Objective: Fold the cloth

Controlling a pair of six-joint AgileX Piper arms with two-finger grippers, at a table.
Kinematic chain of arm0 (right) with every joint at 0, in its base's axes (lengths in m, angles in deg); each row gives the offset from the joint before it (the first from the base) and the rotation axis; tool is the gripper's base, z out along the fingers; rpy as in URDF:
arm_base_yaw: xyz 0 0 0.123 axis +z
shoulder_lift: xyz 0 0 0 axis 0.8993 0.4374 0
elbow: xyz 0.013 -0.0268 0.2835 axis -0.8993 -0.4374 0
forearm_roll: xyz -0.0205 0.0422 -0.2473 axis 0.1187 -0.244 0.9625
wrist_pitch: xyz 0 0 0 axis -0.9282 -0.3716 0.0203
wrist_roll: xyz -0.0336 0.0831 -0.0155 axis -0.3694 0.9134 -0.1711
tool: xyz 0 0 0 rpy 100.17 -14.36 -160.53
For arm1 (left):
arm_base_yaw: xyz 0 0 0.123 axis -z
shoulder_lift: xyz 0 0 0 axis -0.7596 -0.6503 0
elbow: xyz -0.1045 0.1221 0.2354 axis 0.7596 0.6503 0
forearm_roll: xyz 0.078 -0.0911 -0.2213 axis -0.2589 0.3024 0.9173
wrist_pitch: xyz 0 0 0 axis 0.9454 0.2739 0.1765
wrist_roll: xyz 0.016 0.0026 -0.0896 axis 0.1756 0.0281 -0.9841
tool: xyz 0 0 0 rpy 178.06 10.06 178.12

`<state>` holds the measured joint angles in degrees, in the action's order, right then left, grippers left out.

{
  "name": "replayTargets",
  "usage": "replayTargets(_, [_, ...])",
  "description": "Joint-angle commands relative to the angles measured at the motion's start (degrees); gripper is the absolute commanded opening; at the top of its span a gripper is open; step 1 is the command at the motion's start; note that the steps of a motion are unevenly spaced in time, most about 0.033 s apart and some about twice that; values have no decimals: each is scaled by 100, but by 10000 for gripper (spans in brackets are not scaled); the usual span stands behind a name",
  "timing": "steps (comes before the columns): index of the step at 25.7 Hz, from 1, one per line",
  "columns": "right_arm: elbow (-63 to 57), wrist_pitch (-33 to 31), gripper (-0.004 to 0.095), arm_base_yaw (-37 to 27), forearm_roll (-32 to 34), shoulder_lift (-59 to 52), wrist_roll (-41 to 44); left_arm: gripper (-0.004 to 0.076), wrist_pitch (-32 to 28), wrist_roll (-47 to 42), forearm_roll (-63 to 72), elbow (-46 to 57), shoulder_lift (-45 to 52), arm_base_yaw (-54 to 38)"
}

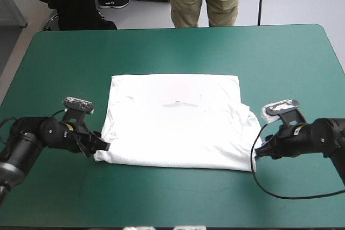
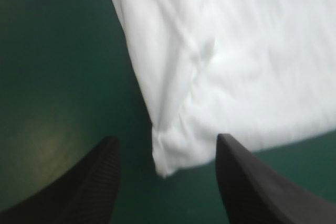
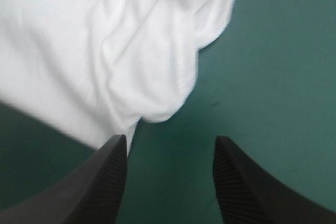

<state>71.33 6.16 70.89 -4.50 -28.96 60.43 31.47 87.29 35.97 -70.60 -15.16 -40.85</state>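
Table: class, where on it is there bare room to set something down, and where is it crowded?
Free: the wide strip of teal-green cover between the T-shirt and the far edge, and the strip along the near edge. Crowded: the T-shirt's near corners, where the open left tool and right tool sit.

The table, under its teal-green cover, carries the white T-shirt, lying flat as a rough rectangle near its middle.

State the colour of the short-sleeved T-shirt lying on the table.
The short-sleeved T-shirt is white; the high view shows it best.
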Motion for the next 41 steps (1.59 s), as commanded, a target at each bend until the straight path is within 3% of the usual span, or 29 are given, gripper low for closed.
replayTargets(1, [562, 599, 500, -48, 584, -314, 786, 416, -872, -192, 342, -351, 410, 7])
replayTargets(9, [1014, 814, 500, -56, 499, 1227, 789, 415, -941, -165, 819, -483, 354, 7])
replayTargets(15, [1020, 1487, 384, -56, 470, 2615, 704, 414, -821, -140, 795, -483, 354, 7])
replayTargets(21, [1028, 1497, 332, -56, 186, 3470, 340, 414, -810, -140, 773, -483, 354, 7])
replayTargets(23, [1028, 1497, 271, -56, 93, 3531, 223, 414, -799, -140, 773, -483, 354, 7])
replayTargets(26, [1028, 1476, 11, -56, -73, 3520, -56, 414, -788, -140, 723, -483, 354, 7])
replayTargets(27, [1028, 1479, -11, -56, -123, 3520, -81, 414, -788, -140, 713, -483, 354, 7])
replayTargets(41, [1216, 1811, -13, -56, -19, 2743, 101, 414, -788, -140, 657, -483, 354, 7])
